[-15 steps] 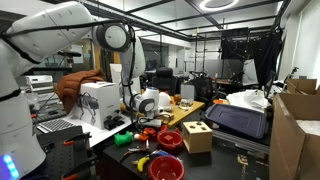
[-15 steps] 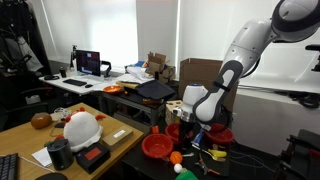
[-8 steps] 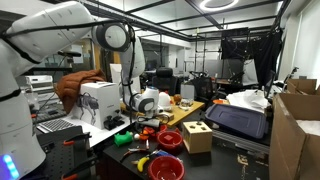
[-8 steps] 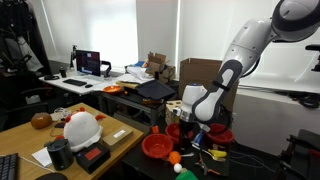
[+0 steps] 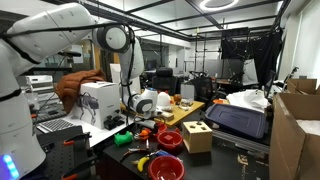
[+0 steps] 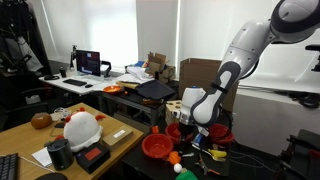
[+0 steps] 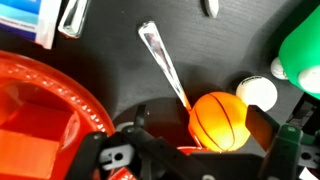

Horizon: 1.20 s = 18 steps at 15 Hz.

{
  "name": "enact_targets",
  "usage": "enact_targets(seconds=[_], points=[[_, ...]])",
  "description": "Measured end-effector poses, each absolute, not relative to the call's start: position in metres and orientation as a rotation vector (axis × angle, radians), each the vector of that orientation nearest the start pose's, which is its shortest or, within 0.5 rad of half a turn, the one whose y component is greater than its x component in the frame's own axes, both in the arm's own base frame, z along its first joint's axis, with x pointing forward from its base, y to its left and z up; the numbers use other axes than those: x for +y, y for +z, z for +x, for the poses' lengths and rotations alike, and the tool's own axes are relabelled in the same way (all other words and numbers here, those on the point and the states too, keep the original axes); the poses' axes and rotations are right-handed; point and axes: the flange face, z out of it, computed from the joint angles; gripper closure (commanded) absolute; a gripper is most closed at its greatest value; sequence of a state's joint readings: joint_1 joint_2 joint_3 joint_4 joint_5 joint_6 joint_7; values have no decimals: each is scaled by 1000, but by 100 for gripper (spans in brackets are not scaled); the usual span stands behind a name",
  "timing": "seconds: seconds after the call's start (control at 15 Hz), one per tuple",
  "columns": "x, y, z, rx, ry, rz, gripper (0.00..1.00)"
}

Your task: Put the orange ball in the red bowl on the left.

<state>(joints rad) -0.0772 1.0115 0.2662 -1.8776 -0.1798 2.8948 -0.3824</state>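
your gripper (image 7: 212, 142) has its jaws apart, and the orange ball (image 7: 218, 120) lies beyond the fingertips, unclamped; move over and down to it before closing, the red bowl (image 7: 60, 82) lies beyond, leftward in the wrist view

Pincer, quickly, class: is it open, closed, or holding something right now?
Pincer: open, jaws spread wider than the orange ball that lies beyond the fingertips; nothing gripped.
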Motion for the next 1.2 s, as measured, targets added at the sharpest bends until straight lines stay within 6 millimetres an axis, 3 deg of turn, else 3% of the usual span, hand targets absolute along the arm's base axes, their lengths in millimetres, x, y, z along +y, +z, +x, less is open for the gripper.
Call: enact_targets(seconds=[0.6, 1.13, 1.2], points=[[143, -2, 578, -829, -122, -2832, 0], [149, -11, 573, -737, -91, -2836, 0], [150, -13, 571, -730, -85, -2833, 25]])
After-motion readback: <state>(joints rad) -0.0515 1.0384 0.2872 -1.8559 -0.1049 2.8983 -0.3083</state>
